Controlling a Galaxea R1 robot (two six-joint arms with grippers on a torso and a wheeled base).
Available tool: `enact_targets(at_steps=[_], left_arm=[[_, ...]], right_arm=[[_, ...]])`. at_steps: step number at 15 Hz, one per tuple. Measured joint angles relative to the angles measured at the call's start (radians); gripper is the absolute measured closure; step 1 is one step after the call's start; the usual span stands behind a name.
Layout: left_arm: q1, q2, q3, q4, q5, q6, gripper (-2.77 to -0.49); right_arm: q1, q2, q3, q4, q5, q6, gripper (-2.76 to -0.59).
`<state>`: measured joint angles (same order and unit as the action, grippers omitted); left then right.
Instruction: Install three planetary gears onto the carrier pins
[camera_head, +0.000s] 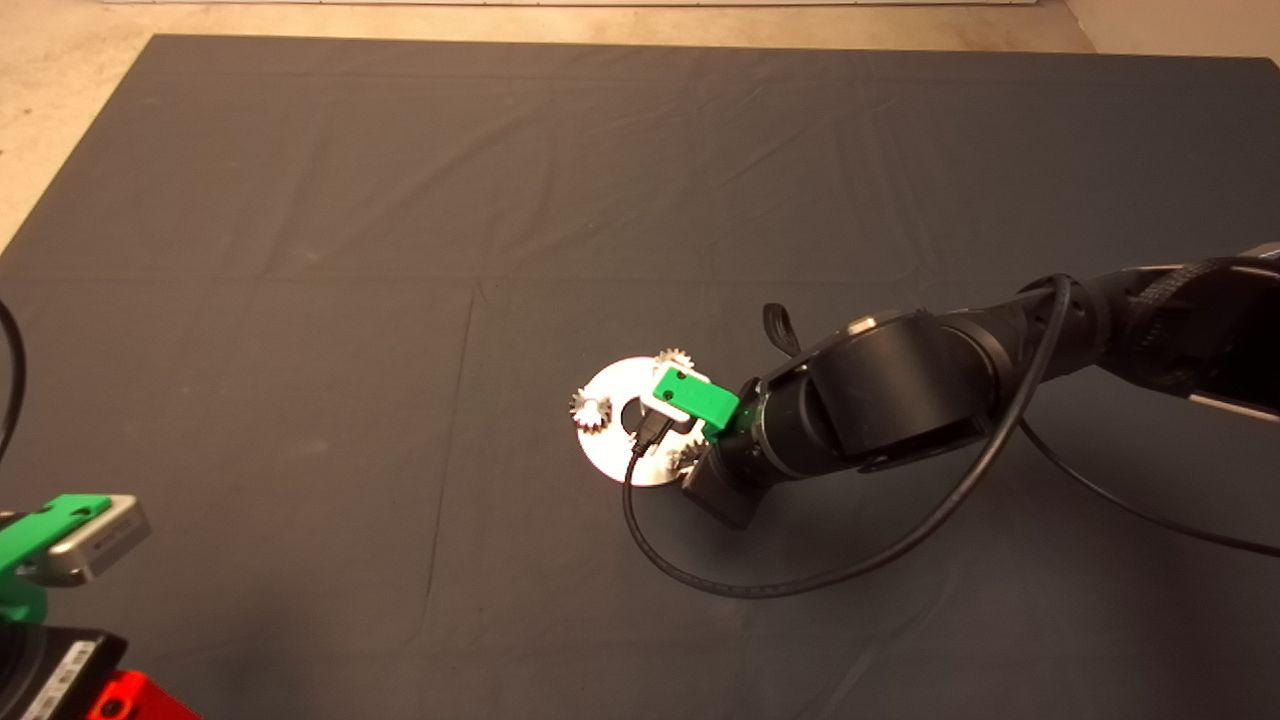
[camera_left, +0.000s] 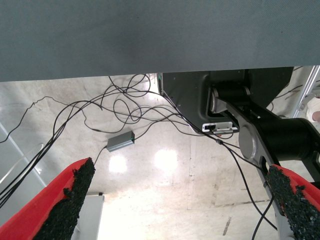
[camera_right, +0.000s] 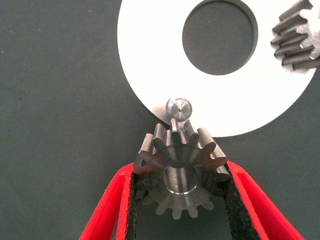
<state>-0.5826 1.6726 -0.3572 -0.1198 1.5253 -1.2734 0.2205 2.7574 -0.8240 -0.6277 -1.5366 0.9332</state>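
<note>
My right gripper (camera_right: 180, 172) is shut on a planetary gear (camera_right: 179, 179), a small steel toothed wheel with a dark bore. It holds the gear just short of a bare carrier pin (camera_right: 178, 107) at the rim of the shiny disc (camera_right: 150, 60). The gear's teeth reach the disc's edge beside that pin. A second gear (camera_right: 298, 36) sits at the disc's rim. In the head view two gears (camera_head: 590, 408) (camera_head: 676, 359) rest on the disc (camera_head: 612, 385), with the held gear (camera_head: 686, 458) partly under the right wrist. My left gripper (camera_left: 180, 200) is parked open at the mat's lower left (camera_head: 60, 535).
The right arm's black cable (camera_head: 760, 585) loops over the dark mat (camera_head: 400, 250) in front of the disc. The disc's large centre hole (camera_right: 220, 37) is open. In the left wrist view, cables and a small grey box (camera_left: 120, 141) lie on the floor beyond the mat.
</note>
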Motion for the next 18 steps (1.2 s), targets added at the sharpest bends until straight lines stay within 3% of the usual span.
enact_targets(at_steps=[9,18], left_arm=[[0.000,0.000,0.000,0.000,0.000,0.001,-2.51],[0.000,0.000,0.000,0.000,0.000,0.005,-2.51]], right_arm=[[0.005,0.044,-0.078,0.039,-0.001,0.002,-0.99],[0.029,0.057,-0.114,0.046,0.000,0.002,-0.99]])
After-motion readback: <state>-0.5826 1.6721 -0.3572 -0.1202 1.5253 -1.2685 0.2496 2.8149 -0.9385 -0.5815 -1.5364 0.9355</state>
